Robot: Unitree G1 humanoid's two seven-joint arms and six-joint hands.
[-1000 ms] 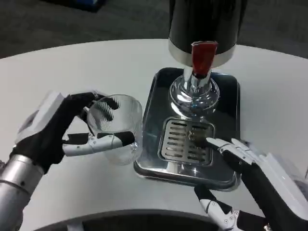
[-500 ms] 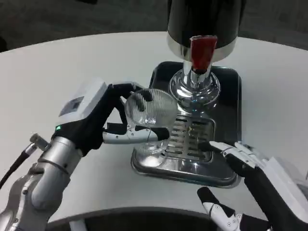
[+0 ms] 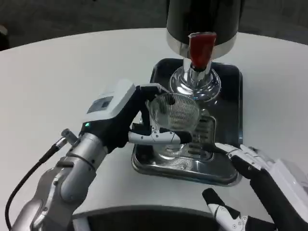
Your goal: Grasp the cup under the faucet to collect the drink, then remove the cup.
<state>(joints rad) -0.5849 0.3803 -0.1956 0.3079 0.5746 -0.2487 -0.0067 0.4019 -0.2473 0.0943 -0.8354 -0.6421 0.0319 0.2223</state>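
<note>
one cup gripped in left robot hand, over tray

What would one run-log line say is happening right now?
left hand: holds clear cup over drip tray | faucet: red handle, behind cup | right hand: open, at tray's near right corner

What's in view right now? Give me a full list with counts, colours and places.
cup: one, clear ribbed, held over the drip grille, just below and left of the faucet.
faucet: one, red handle on a chrome spout, top centre.
dispenser: one, black body with a silver band, top edge.
drip tray: one, silver metal, centre of the table.
table: one, white, round.
left hand: one, white and black, grips the cup.
right hand: one, white and black, at the tray's near right corner, fingers apart.
</note>
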